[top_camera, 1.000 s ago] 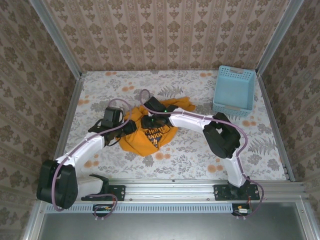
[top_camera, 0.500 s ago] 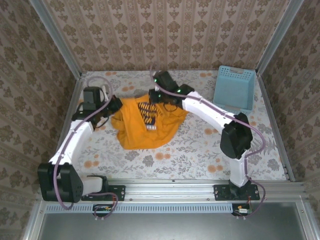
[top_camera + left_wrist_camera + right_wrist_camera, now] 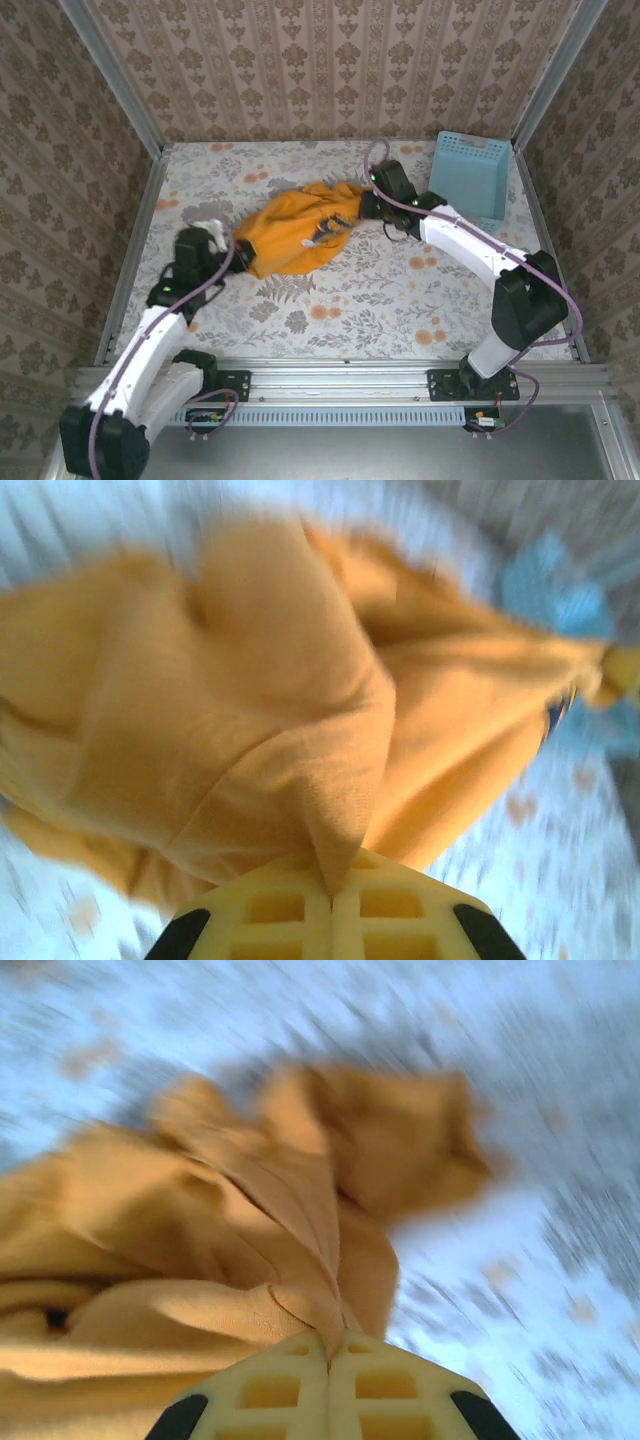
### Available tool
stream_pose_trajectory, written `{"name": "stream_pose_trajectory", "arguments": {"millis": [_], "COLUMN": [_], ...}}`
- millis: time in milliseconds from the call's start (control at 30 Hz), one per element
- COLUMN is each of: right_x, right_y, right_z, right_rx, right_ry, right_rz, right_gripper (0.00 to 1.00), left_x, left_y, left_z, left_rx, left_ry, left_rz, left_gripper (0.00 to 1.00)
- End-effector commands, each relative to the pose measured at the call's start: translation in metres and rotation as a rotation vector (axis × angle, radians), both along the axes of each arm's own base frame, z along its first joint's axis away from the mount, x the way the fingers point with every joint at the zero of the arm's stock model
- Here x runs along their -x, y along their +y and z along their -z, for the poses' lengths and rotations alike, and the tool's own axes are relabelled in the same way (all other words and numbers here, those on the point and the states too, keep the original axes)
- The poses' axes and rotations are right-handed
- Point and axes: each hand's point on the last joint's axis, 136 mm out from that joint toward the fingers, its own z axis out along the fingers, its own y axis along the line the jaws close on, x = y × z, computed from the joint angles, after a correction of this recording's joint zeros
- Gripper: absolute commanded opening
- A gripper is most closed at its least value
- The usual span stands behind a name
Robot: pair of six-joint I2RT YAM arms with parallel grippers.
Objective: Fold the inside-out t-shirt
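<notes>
between left gripper (image 3: 238, 243) and right gripper (image 3: 361, 203), each tight on its cloth, the inside-out t-shirt (image 3: 295, 228), seemingly taut

- Top view is bright and even with soft light. It's pretty sharp except for the blurred left arm and gripper, with only faint shadows on the flower-patterned tabletop (image 3: 350, 300).
- Left wrist view has heavy motion blur: the wrinkly orange-yellow cloth t-shirt (image 3: 280, 730) goes soft, and the light blue plastic basket (image 3: 555, 590) is just a smear.
- Right wrist view is streaked too, with the background washed out bluish-white. Only the yellow finger pads (image 3: 265, 1388) look crisp.
</notes>
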Motion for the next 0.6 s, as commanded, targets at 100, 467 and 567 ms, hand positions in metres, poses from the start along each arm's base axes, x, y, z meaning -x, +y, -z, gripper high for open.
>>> {"name": "stream_pose_trajectory", "arguments": {"millis": [100, 467, 567], "right_x": [0.047, 0.067, 0.063], "right_y": [-0.046, -0.047, -0.021], "right_z": [0.070, 0.036, 0.022], "right_rx": [0.014, 0.112, 0.130], "right_ry": [0.170, 0.084, 0.058], "right_rz": [0.167, 0.140, 0.059], "right_gripper": [0.00, 0.45, 0.52], "left_x": [0.046, 0.006, -0.012], "left_y": [-0.057, -0.049, -0.063], "left_z": [0.054, 0.014, 0.020], "left_rx": [-0.038, -0.253, -0.290], "left_ry": [0.131, 0.052, 0.090], "left_rz": [0.197, 0.149, 0.165], "left_gripper": [0.19, 0.72, 0.73]}}
